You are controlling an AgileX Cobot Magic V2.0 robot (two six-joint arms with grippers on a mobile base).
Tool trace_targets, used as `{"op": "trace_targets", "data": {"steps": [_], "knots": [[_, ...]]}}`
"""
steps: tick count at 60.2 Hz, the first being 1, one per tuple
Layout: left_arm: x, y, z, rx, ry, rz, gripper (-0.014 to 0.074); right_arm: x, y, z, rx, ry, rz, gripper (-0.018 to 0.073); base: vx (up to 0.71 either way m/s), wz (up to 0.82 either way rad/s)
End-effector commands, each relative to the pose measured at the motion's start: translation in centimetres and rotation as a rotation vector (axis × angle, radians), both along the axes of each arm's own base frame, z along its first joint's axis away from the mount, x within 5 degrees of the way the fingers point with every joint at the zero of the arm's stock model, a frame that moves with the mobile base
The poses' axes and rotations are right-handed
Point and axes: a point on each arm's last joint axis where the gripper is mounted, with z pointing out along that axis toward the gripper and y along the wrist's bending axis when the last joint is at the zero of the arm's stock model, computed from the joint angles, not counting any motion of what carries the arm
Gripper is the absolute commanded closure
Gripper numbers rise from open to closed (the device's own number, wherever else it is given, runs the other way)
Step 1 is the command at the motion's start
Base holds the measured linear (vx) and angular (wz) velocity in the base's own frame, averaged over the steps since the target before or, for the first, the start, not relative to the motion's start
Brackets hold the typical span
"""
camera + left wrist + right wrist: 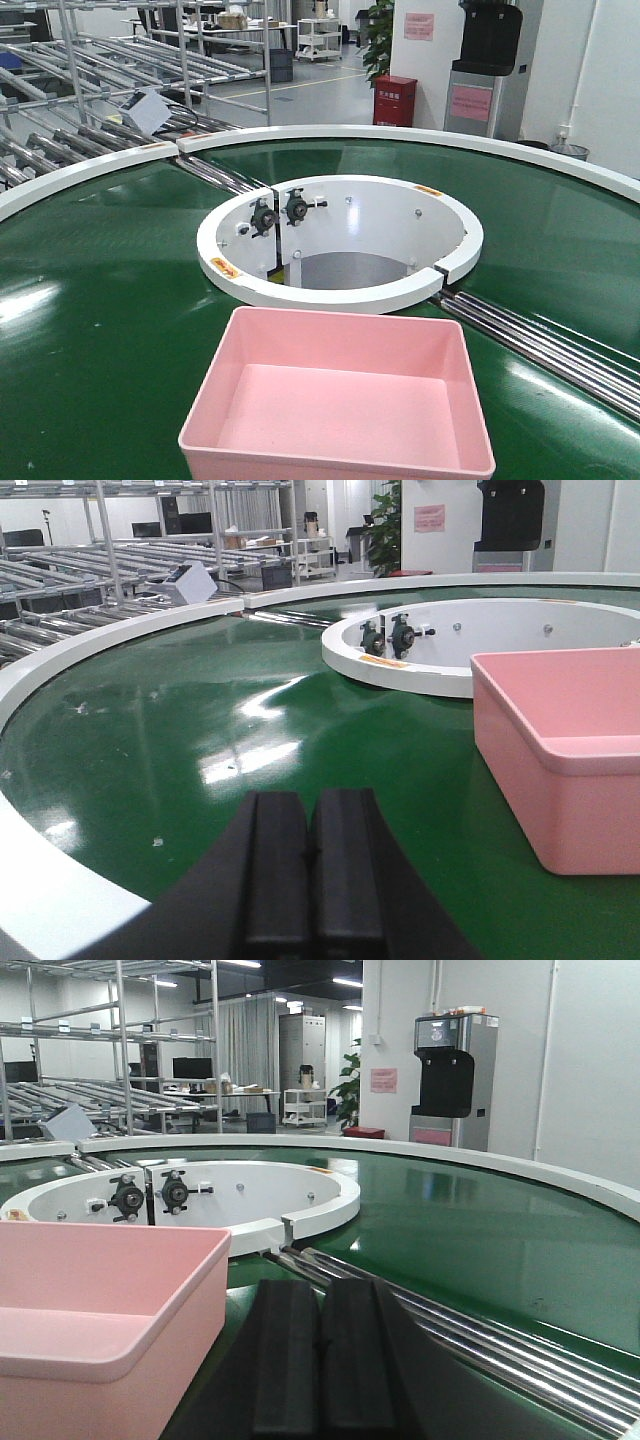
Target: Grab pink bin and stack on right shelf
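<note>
The pink bin (340,400) rests empty on the green conveyor belt at the near middle of the front view. My left gripper (312,810) hovers low over the belt to the left of the pink bin (565,750), its black fingers pressed together with nothing between them. On the other side, my right gripper (318,1295) is shut and empty, just right of the pink bin (100,1300). Neither gripper touches the bin. The right shelf is out of view.
A white ring housing (340,240) with two bearing blocks sits at the centre of the curved green belt (100,330). Steel rollers (500,1350) cross the belt to my right. Grey tube racks (90,70) stand at the back left, a drinks machine (490,65) at the back right.
</note>
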Motion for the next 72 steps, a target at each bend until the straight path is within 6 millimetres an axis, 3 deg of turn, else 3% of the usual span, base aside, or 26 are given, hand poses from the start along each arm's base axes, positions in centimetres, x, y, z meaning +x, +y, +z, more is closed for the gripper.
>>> {"op": "trace_targets", "data": {"steps": [1, 9, 14, 22, 29, 37, 45, 59, 60, 65, 72], "knots": [[-0.1, 0.0, 0.4, -0.01, -0.087, -0.004, 0.0599, -0.2, 0.0, 0.6, -0.013, -0.091, -0.003, 0.0568, 0.0, 0.0], [-0.3, 0.0, 1.5, -0.009, -0.173, -0.006, 0.0599, -0.5, 0.1, 1.8, -0.024, -0.186, 0.002, 0.0568, 0.0, 0.0], [-0.8, 0.0, 4.0, -0.043, -0.272, -0.012, 0.0599, -0.9, 0.1, 3.5, -0.005, -0.222, 0.004, 0.0568, 0.0, 0.0], [-2.1, 0.0, 8.7, -0.06, -0.343, -0.014, 0.0599, -2.3, 0.0, 8.3, 0.004, -0.227, -0.008, 0.0568, 0.0, 0.0], [-2.7, 0.1, 13.2, -0.059, -0.271, -0.007, 0.0599, -2.7, -0.2, 11.9, 0.009, -0.098, -0.026, 0.0568, 0.0, 0.0], [-1.6, 0.1, 16.3, -0.054, -0.05, 0.006, 0.0599, -1.7, -0.4, 14.8, 0.004, 0.105, -0.044, 0.0568, 0.0, 0.0], [0.5, 0.1, 16.6, -0.052, 0.171, 0.016, 0.0599, 0.7, -0.4, 15.2, -0.087, 0.34, -0.047, 0.0568, 0.0, 0.0], [3.5, 0.1, 14.9, -0.05, 0.371, 0.024, 0.0592, 5.2, -0.4, 11.9, -0.069, 0.62, -0.024, 0.0561, 0.0, 0.0], [4.4, 0.0, 14.4, -0.035, 0.426, 0.023, 0.0542, 6.5, -0.2, 11.1, -0.077, 0.702, 0.003, 0.0523, 0.0, 0.0], [5.5, -0.1, 13.9, -0.01, 0.479, 0.008, 0.0449, 7.5, 0.2, 10.7, -0.082, 0.751, 0.046, 0.0447, 0.0, 0.0], [6.8, -1.2, 13.8, 0.023, 0.516, -0.086, 0.0272, 9.1, 1.0, 10.9, -0.086, 0.803, 0.136, 0.0273, 0.0, 0.0]]}}
